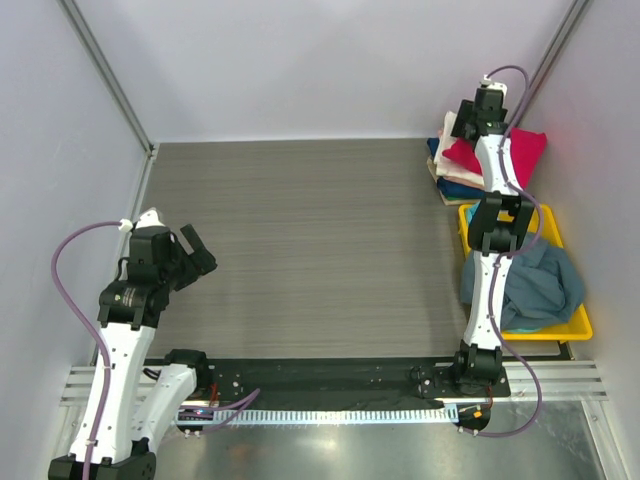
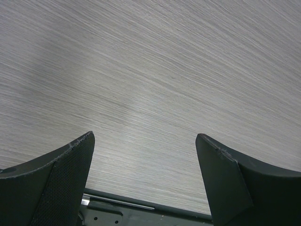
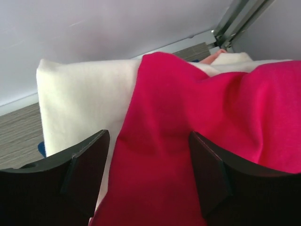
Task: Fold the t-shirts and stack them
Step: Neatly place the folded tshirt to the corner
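A folded stack of t-shirts lies at the back right. The crimson-pink one (image 1: 525, 150) is on top, over a cream-white one (image 1: 446, 130), with teal and navy edges (image 1: 456, 186) below. My right gripper (image 1: 466, 128) is open just above the stack. In the right wrist view it (image 3: 148, 141) straddles the crimson cloth (image 3: 211, 108) beside the cream cloth (image 3: 84, 99), pinching nothing. A crumpled slate blue-grey t-shirt (image 1: 535, 285) lies in the yellow tray (image 1: 575, 325). My left gripper (image 1: 200, 250) is open and empty over the table at the left, and is also in the left wrist view (image 2: 145, 141).
The grey wood-grain table (image 1: 320, 240) is walled in white on the left, back and right. A black base rail (image 1: 330, 375) runs along the near edge. The right arm reaches over the tray to the stack in the corner.
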{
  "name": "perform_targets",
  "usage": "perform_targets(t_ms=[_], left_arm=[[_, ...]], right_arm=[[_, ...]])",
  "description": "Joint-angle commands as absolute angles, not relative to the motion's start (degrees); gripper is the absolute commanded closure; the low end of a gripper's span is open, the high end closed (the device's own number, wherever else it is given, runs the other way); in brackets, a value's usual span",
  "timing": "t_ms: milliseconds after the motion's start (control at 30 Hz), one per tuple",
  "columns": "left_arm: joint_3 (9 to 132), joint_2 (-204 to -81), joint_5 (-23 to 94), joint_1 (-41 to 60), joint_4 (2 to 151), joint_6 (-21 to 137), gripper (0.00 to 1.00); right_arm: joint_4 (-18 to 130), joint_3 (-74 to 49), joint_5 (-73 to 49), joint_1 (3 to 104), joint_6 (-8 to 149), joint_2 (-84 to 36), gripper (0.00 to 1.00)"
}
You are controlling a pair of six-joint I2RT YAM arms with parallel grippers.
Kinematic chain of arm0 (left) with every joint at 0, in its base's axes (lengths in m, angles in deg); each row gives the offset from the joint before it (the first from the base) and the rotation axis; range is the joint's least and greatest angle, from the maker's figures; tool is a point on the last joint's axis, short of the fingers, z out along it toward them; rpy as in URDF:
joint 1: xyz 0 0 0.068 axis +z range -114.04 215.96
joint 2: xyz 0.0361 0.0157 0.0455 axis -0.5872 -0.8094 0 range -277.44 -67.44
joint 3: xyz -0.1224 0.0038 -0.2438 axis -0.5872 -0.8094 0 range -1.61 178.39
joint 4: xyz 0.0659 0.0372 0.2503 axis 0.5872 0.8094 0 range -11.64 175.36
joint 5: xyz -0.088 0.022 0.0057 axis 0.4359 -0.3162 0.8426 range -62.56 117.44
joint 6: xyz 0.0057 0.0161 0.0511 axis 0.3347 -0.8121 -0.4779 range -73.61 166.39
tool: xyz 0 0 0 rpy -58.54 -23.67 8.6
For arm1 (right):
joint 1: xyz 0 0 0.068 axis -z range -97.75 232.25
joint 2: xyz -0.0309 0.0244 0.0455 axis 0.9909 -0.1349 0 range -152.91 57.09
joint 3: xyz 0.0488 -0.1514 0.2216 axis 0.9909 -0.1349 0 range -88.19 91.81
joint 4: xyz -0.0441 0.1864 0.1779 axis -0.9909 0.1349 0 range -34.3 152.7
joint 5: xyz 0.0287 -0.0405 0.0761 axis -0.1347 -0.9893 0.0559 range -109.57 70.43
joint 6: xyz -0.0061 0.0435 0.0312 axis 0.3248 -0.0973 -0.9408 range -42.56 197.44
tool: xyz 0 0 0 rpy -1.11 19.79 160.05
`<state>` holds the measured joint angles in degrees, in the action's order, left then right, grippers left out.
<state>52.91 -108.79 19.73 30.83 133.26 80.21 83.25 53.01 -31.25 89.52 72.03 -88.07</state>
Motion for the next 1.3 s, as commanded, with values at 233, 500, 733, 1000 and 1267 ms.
perform_targets(t_ms=[233,500,733,1000,1267], left_arm=[[52.9,-108.9,19.8,31.2,131.2,79.7,0.11],[52.9,-108.9,19.7,31.2,131.3,79.7,0.11],[52.9,-108.9,19.7,31.2,131.3,79.7,0.11],[52.8,-108.8,19.7,31.6,131.2,79.7,0.11],[52.9,-108.8,19.7,31.7,131.3,79.7,0.11]], right_arm=[[79.8,53.6,-35.5,90.6,73.7,-84.6,0.45],[79.7,53.8,-34.2,90.8,74.2,-85.7,0.77],[76.5,52.7,-28.3,90.6,74.9,-82.8,0.99],[72.5,50.5,-24.4,89.1,75.0,-76.9,0.99],[70.5,50.4,-21.9,88.0,74.2,-77.4,0.99]])
